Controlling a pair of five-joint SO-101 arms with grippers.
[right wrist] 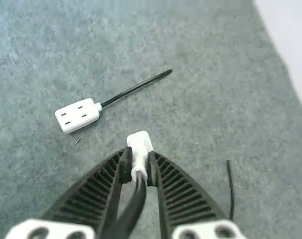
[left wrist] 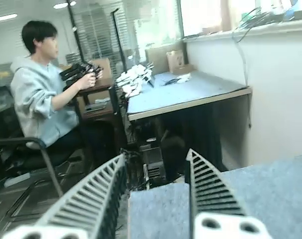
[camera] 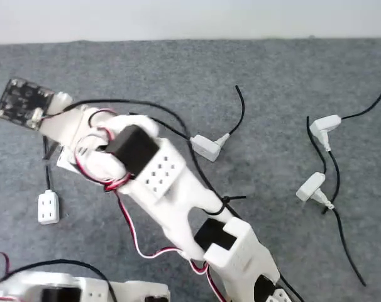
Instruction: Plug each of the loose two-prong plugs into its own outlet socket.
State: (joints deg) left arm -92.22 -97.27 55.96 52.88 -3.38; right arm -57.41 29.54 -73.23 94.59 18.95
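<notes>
Insertion step. Right gripper (right wrist: 138, 155) pinches a plug (right wrist: 140, 142). The outlet socket (right wrist: 77, 115) lies apart, upper left of frame. The next move likely calls for lining the plug up with its slots. Left gripper (left wrist: 156, 155) is spread, holding nothing.

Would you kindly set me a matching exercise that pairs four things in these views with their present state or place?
Things:
1. outlet socket
2. plug in the right wrist view
3. left jaws
4. plug near the table's middle

States:
A. open, nothing between them
B. plugged into its socket beside the extended arm
C. clamped between the right jaws
D. flat on the grey mat, nothing plugged in

Pairs: 1-D, 2-C, 3-A, 4-B
</notes>
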